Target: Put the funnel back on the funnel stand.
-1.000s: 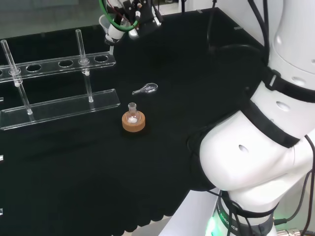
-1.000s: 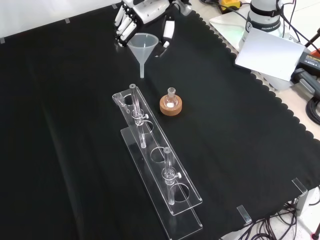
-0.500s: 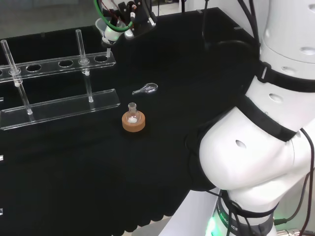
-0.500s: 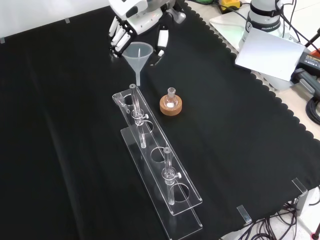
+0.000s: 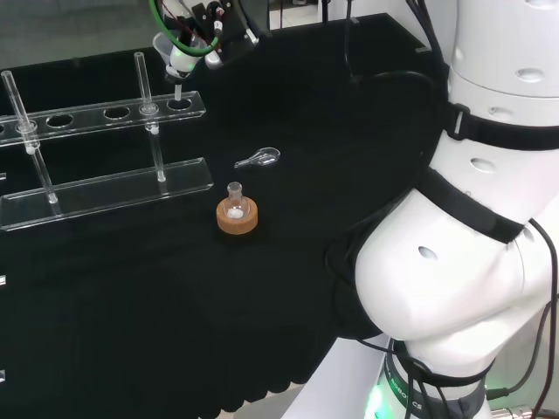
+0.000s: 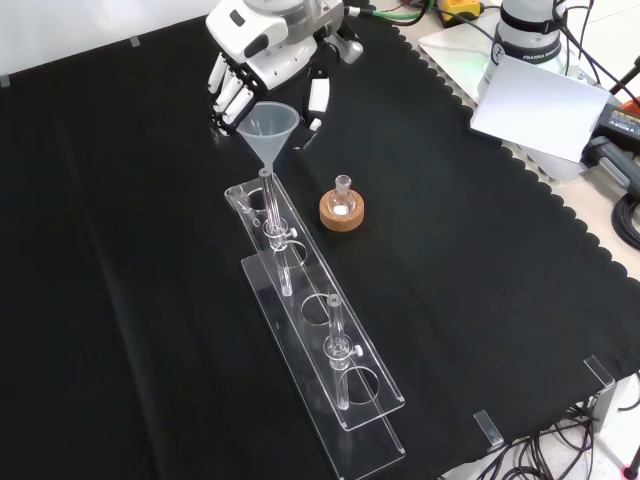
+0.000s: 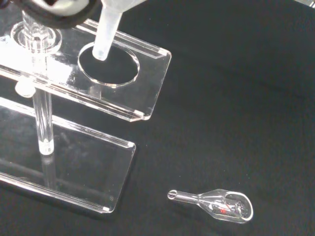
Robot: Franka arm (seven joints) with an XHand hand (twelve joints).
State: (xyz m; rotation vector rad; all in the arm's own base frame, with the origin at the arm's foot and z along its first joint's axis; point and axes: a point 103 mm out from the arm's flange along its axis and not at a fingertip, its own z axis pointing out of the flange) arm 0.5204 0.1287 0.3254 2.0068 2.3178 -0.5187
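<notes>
The hand (image 6: pixel 262 62) hangs over the far end of the black-cloth worktop (image 6: pixel 480 290), reaching in from the top of the front view. Its fingers (image 6: pixel 228 92) and thumb curl downward around the rim of a clear funnel (image 6: pixel 268 128), grasping it upright with the wide mouth up and the narrow stem pointing down.

In the front view the funnel's stem reaches down to the far end of a clear funnel stand (image 6: pixel 310 320), a long rack with a row of round holes in its upper shelf. In the wrist view the stem's tip (image 7: pixel 105 37) sits over the end hole (image 7: pixel 109 64) of that shelf, at or just inside its edge; whether it has entered the hole cannot be told. In the head view the hand (image 5: pixel 199 30) and funnel (image 5: pixel 175 54) sit above the right end of the stand (image 5: pixel 105 188).

Two thin upright posts (image 6: pixel 335 345) rise through the stand; one stands just beside the funnel's stem.

To the right of the stand in the front view, a small round flask (image 6: pixel 342 200) sits in a cork ring (image 6: pixel 341 215), apart from the stand. A small clear glass scoop (image 7: pixel 216 205) lies on the cloth beyond the stand's end, apart from everything else.
</notes>
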